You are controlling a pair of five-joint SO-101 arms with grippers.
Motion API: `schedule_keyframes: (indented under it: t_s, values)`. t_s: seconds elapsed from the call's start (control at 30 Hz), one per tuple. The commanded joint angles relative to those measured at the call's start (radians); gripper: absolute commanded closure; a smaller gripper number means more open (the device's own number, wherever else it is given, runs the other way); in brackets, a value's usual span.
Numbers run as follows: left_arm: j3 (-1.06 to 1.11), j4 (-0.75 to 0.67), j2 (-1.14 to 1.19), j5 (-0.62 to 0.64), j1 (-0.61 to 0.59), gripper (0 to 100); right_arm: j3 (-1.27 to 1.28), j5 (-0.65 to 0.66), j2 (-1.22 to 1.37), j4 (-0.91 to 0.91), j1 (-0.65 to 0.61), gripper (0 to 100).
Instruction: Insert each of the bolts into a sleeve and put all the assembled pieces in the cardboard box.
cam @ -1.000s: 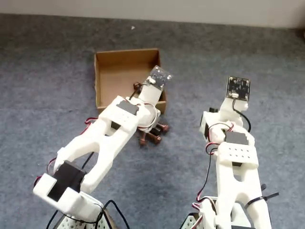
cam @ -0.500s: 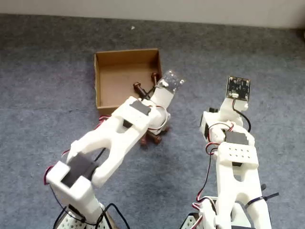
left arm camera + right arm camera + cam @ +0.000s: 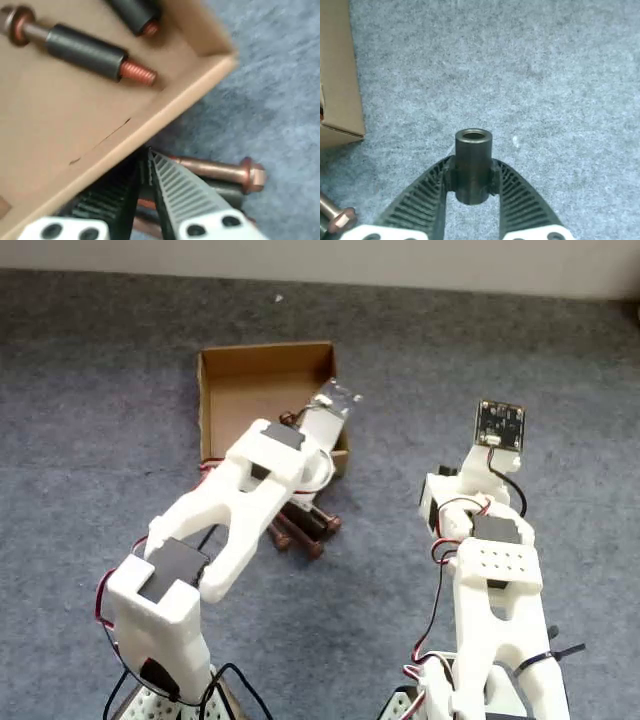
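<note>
Left pincer is closed, its two fingers pressed together on nothing. It hangs just outside the near right corner of the cardboard box, which lies at about 11 o'clock from the middle of the high view. Half a second ago this arm's wrist was a little further toward 3 o'clock. Now it has come back slightly. The loose bolts on the carpet, at about 7 o'clock from the corner, show more fully from under the arm.

We judge that a delivery into the box is done and the arm is turning to the next bolt. Its tips sit right over a copper-coloured loose bolt, with a dark part beside it that may be a sleeve.

Right pincer has not moved in the last second. It stands at about 3 o'clock in the high view, clamped on an upright sleeve whose bore is open and empty, ready for a bolt.

Inside the box, the left wrist view shows one assembled piece lying flat on the floor. Its bolt head is at one end and the thread pokes out of the black sleeve at the other. The end of a second assembled piece lies near it, toward the right wall. With bolts still outside, we put the task at partway.
</note>
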Motion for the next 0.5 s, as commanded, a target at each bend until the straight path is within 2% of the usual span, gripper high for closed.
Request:
schedule_keyframes:
  t_s: [0.0, 0.27, 0.47]
  values:
    - [-0.035, 0.066, -0.024, 0.002, -0.074, 100, -0.013, -0.006, -0.035, -0.024, 0.004, 99.2]
    - [0.166, 0.068, -0.288, -0.014, -0.105, 100, -0.013, -0.005, -0.035, -0.024, 0.004, 99.2]
    - [0.294, 0.072, -0.489, -0.267, -0.111, 97, -0.013, -0.005, -0.035, -0.024, 0.004, 99.2]
